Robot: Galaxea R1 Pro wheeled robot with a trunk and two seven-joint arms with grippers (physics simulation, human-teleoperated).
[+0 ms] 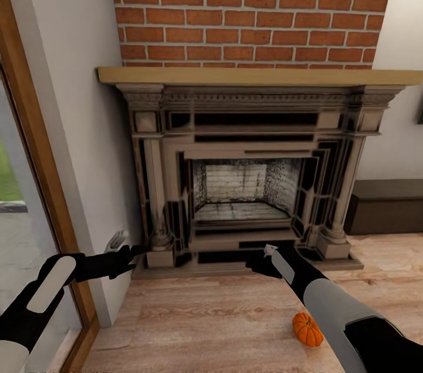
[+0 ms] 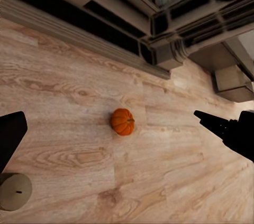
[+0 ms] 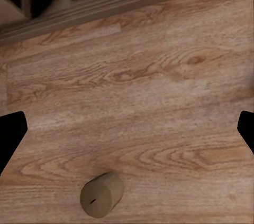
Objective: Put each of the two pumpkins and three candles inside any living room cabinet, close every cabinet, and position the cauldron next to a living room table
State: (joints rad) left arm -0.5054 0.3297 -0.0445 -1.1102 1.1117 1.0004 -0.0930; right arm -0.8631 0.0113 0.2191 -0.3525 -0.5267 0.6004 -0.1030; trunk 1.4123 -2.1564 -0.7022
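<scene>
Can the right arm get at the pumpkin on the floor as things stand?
Probably yes. The pumpkin sits on bare wood floor right beside the right forearm, nothing around it. The right gripper is extended past it toward the fireplace, so it would need pulling back.

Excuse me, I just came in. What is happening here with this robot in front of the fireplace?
The robot stands facing a fireplace with both arms held out low over the wood floor. Neither claw holds anything: the left claw and right claw both look open. One small orange pumpkin lies on the floor beside the right arm, untouched. A tan candle also stands on the floor, seen in the right wrist view. A low dark cabinet sits right of the fireplace. Nothing has been picked up yet.
</scene>
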